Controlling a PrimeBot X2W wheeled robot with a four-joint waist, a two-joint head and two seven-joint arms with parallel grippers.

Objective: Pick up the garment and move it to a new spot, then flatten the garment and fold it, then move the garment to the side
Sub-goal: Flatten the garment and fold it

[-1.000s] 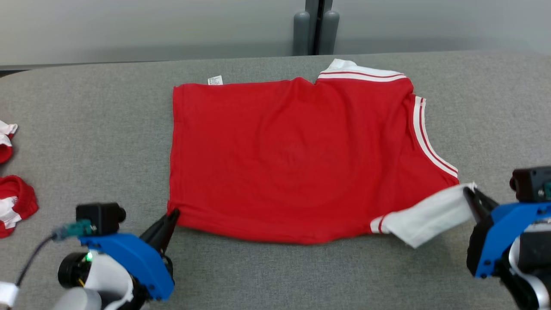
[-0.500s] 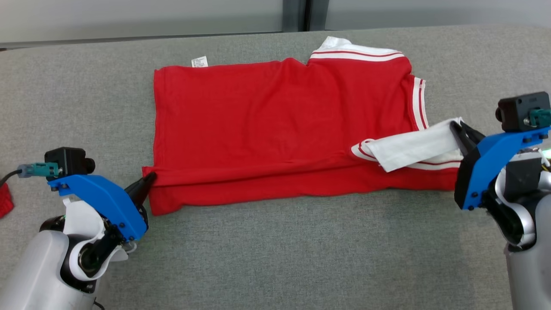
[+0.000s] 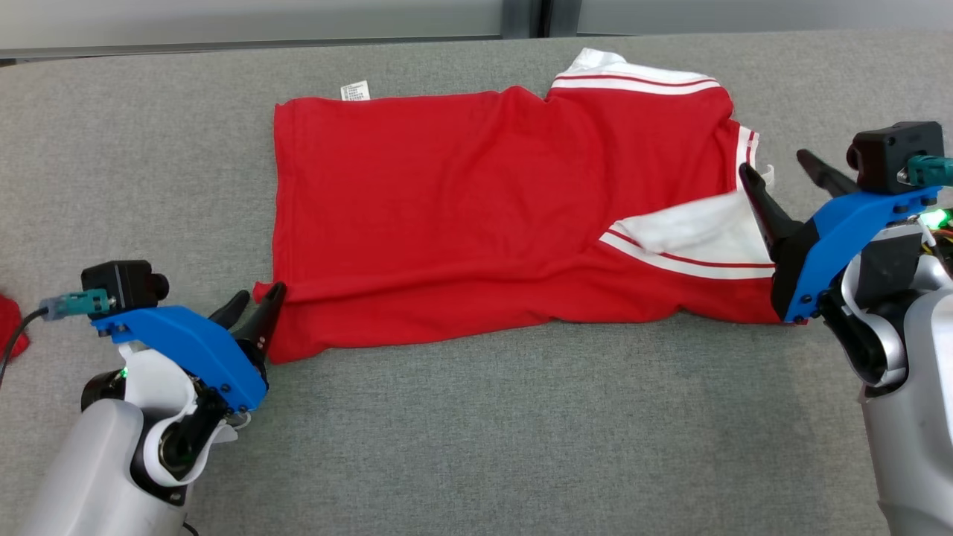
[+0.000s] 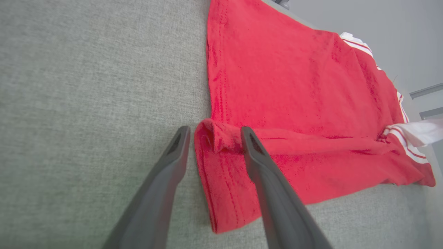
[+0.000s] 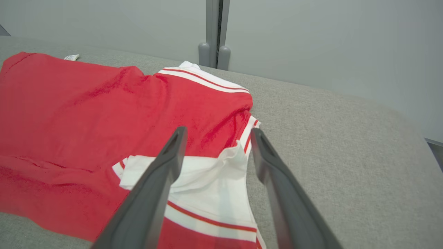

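Both pairs of fingers have just let go. The left fingers [image 3: 266, 316], pinched on the hem a second ago, are now spread, and the turned-over hem corner [image 4: 216, 136] sits loose between their tips. The right fingers [image 3: 759, 201], clamped on the white sleeve [image 3: 700, 227] a second ago, are spread wide too. The sleeve has dropped just beyond and inboard of them and lies on the shirt, held by nothing.

The red shirt [image 3: 447, 216] lies on the grey desk [image 3: 484, 432] between the two pairs of fingers. Its near edge, flat on the desk before, is now folded up over the body in a long band running from one pair to the other.

I read this as the first lengthwise fold laid and released, with more folds and the move to the side still to do. The band looks uneven: it bunches at the corner by the left fingers, and the sleeve is rumpled by the right ones. It probably needs smoothing before the next fold.
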